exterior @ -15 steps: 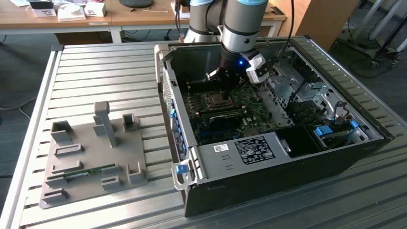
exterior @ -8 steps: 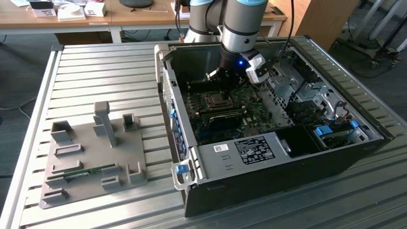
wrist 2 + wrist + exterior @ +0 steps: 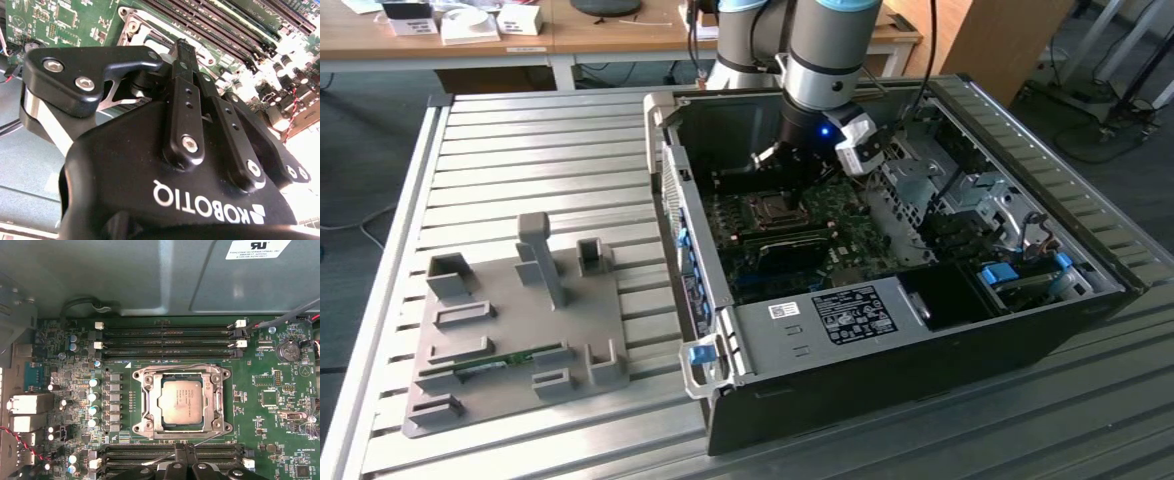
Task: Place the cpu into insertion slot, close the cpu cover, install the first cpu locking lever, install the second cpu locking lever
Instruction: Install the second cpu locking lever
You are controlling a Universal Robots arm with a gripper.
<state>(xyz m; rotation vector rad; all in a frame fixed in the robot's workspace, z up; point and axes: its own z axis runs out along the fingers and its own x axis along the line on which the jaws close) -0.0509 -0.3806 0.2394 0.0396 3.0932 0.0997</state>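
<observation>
Seated in the slot (image 3: 181,401): the cpu (image 3: 179,401), framed by the cover (image 3: 150,402) lying flat around it; not fully levered down yet. Just beside the slot, over the memory rows: the gripper (image 3: 185,454), fingers (image 3: 186,90) pressed together, pinching nothing.

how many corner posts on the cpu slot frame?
4 posts, one per corner of the slot: two on the side toward the gripper, two opposite. None looks hidden.
</observation>
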